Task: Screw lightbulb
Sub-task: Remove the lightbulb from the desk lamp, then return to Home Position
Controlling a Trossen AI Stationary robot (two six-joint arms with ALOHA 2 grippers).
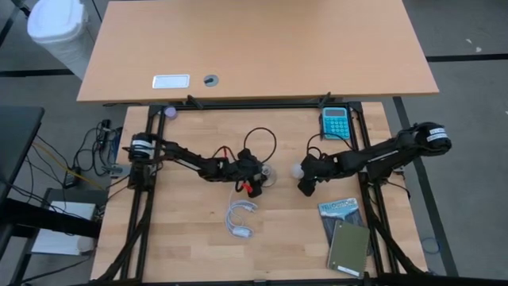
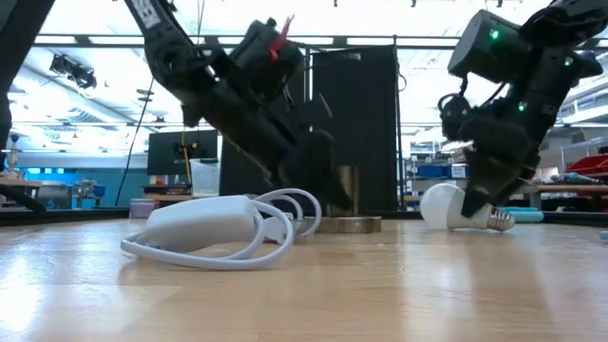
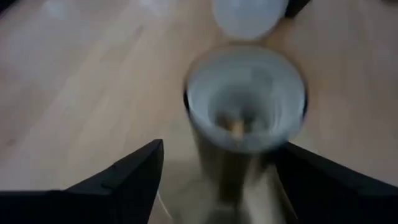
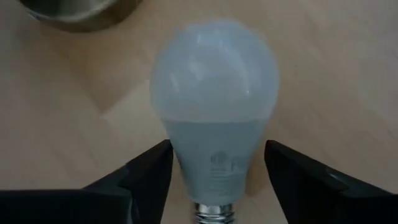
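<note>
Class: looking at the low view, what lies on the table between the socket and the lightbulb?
Nothing: in the low view, only bare table separates the socket from the lightbulb.

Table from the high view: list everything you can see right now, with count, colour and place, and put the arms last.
lightbulb: one, white, lying on its side right of centre, between the right gripper's fingers
socket: one, grey metal, upright at table centre, between the left gripper's fingers
cord: one, white, coiled in front of the socket
calculator: one, blue, back edge, right of centre
booklet: one, dark, front right
notebook: one, olive green, front right corner, overlapping the booklet
left gripper: one, black, open around the socket at centre
right gripper: one, black, open around the lightbulb's neck, right of centre
</note>
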